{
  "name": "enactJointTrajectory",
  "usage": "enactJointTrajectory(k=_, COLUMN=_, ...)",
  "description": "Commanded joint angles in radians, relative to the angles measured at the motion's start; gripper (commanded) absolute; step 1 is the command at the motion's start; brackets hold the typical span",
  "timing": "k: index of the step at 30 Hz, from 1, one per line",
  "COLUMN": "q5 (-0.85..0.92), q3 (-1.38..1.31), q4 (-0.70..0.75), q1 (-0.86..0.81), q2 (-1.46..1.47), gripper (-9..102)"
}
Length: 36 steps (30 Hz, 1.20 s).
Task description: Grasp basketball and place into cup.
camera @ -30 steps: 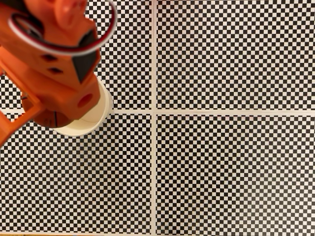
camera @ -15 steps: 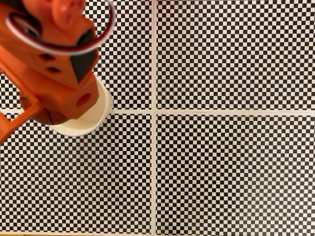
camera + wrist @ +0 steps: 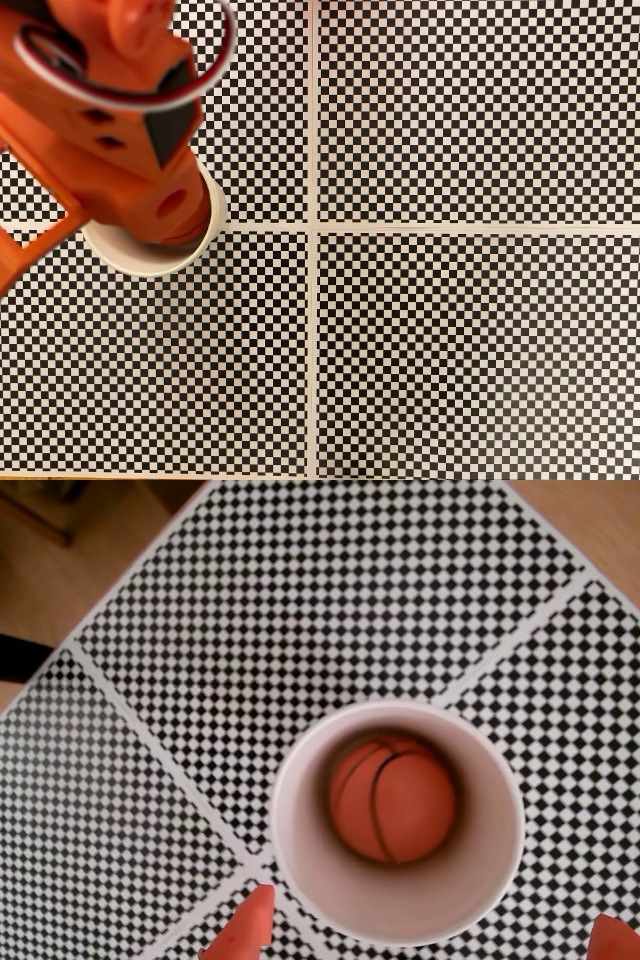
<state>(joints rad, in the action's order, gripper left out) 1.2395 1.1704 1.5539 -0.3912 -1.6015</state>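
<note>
Ball sits at bottom of cup; claw spread wide, empty, straddling rim. Lift straight up, avoid clipping rim.

Wrist view: cup, cream-white, upright on a checkered mat over the tabletop. Basketball lies inside at the bottom. Orange jaws' tips at 7 and 4 o'clock, spread apart, empty.

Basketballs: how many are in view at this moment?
1. The basketball lies at the bottom of the cup, seen in the wrist view. In the fixed view the arm covers most of the cup, so its inside is hidden there.
</note>
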Motion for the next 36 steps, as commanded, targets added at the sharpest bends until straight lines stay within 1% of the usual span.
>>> enactJointTrajectory(k=1, q5=0.005, q3=-0.04, q4=0.002, q1=0.011, q2=-0.017, gripper=39)
enactJointTrajectory(k=9, q5=0.018, q3=-0.041, q4=0.017, q1=0.061, q2=-0.052, gripper=36)
enactJointTrajectory(k=14, q5=0.006, q3=-0.041, q4=0.04, q1=0.138, q2=-0.097, gripper=31)
enactJointTrajectory(k=20, q5=0.025, q3=-0.064, q4=0.064, q1=0.268, q2=-0.146, gripper=30)
enactJointTrajectory(k=26, q5=-0.002, q3=-0.052, q4=0.104, q1=0.414, q2=-0.267, gripper=24)
enactJointTrajectory(k=31, q5=-0.011, q3=0.048, q4=0.107, q1=0.502, q2=-0.426, gripper=24)
enactJointTrajectory(k=36, q5=-0.023, q3=0.166, q4=0.106, q1=0.549, q2=-0.586, gripper=26)
